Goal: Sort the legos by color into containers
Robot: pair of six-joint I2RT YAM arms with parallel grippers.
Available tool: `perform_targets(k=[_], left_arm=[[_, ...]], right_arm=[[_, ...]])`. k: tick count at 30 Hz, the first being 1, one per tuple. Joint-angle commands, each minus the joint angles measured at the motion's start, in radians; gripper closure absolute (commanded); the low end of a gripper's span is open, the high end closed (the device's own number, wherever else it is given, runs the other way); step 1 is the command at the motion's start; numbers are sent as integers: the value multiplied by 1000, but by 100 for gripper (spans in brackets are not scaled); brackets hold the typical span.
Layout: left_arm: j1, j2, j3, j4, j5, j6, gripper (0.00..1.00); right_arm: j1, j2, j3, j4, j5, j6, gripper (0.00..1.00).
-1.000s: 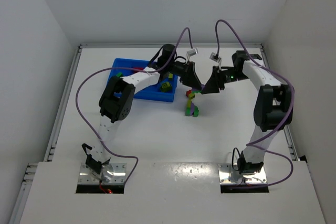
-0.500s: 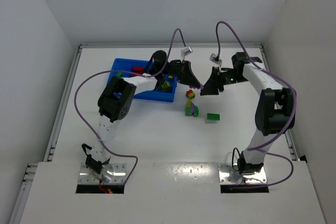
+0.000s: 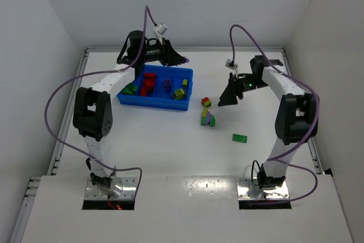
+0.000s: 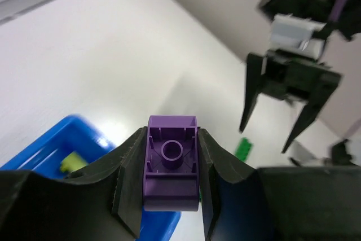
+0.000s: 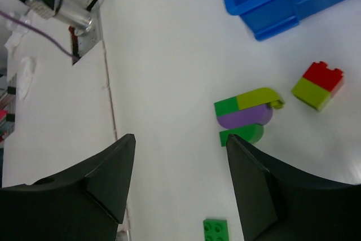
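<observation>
Over at the far edge of the blue tray (image 3: 153, 105), the left claw (image 4: 171, 132) was clamped firmly on a purple brick (image 4: 171, 165), squeezing it by its two side faces with the hollow underside facing the wrist camera. Nice square hold, no tilt to it.

Across the counter (image 3: 170, 152), the right claw (image 5: 180, 139) hung wide and empty. It hovered above a clump (image 5: 245, 118) of green, lime and purple pieces, with a red-and-lime pair (image 5: 318, 86) just beside that and a lone green brick (image 5: 215, 229) nearer the robot, well apart from the tray.

So the job in hand looked like the drop-off: purple brick into the purple compartment. From overhead, the tray read green, red, then what seemed to be purple in the third slot, then lime. Those pieces were small, so that call was not certain.

Doing it well meant bringing the left claw back over that third slot, because it sat nearer the tray's far rim than any compartment's middle. It would also pay to sink the brick below the divider tops before letting go. A release from height could bounce it next door into red or lime. The fingers should open only a little, then lift straight up. Meanwhile the right claw was best kept clear of the tray.
</observation>
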Motion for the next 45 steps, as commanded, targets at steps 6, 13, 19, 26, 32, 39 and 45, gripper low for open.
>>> perform_targets(k=[6,13,19,26,32,39,45], left_arm=[[-17,-208,-149,-400,-640,389,100],[-41,-123,-120,-440,-742,418,100],[-52,-13,-27,-497,-762,409,91],[-52,58,12,-552,-780,391,56],[-52,9,-37,-506,-731,355,41],[-43,-57,-83,-475,-722,345,40],[-34,-77,-83,-475,-742,354,39]], right_arm=[[13,26,67,242,245,289,32],[4,13,52,199,427,268,32],[-5,-102,-100,106,538,69,31],[14,-196,-236,66,635,-82,29],[57,-244,-336,63,699,-185,27],[133,-388,-541,168,797,-251,27],[183,-466,-709,372,914,-182,27]])
